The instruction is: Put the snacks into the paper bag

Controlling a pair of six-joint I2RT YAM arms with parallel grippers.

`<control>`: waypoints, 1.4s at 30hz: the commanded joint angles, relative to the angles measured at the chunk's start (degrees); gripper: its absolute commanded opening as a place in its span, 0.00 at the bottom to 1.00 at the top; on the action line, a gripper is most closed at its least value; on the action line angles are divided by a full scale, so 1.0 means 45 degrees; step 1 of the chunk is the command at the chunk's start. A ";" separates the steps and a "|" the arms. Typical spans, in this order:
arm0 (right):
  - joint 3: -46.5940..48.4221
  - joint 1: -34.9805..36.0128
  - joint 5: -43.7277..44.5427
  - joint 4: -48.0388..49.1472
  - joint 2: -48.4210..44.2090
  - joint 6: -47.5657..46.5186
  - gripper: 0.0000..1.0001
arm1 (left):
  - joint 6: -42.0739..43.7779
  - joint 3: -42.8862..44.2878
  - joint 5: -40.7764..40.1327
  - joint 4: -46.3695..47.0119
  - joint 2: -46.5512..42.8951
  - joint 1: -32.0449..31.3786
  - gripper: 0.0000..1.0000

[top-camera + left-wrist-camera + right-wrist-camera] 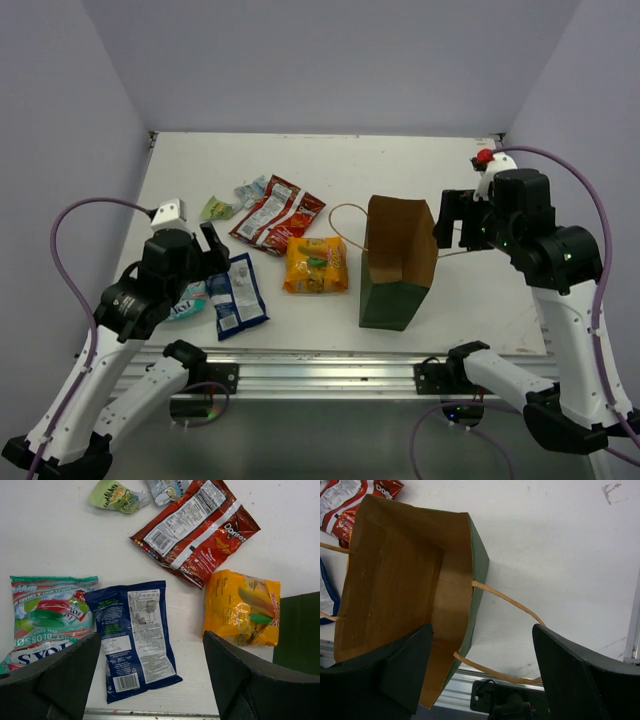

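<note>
Left tool: mine, spread wide above the blue packet, ready to grab.
Right tool: gaping astride the bag rim, probably to steady it.

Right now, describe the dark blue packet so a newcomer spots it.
Find the upright green paper bag. Left of it, past the orange-yellow packet, lies the dark blue packet. It alone is navy, with a white label and barcode facing up.

The top camera looks down from behind the arms over the whole table. Left wrist faces down, close above the snacks; right wrist looks close into the bag. Both wrist views share the red packet.
</note>
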 commanded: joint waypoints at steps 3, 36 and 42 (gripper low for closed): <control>-0.1214 0.0037 -0.0655 0.0230 -0.0168 0.0333 0.79 | 0.0346 -0.0446 0.0403 0.0922 0.0028 0.0002 0.88; -0.1785 0.0037 -0.0929 0.0622 -0.0304 0.0548 0.00 | -0.1645 -0.2338 -0.0066 0.1741 0.3873 0.0002 0.97; -0.1395 0.0056 -0.0969 0.0466 -0.0402 0.0568 0.00 | -0.2465 -0.3410 0.0423 0.2230 0.5710 -0.0018 1.00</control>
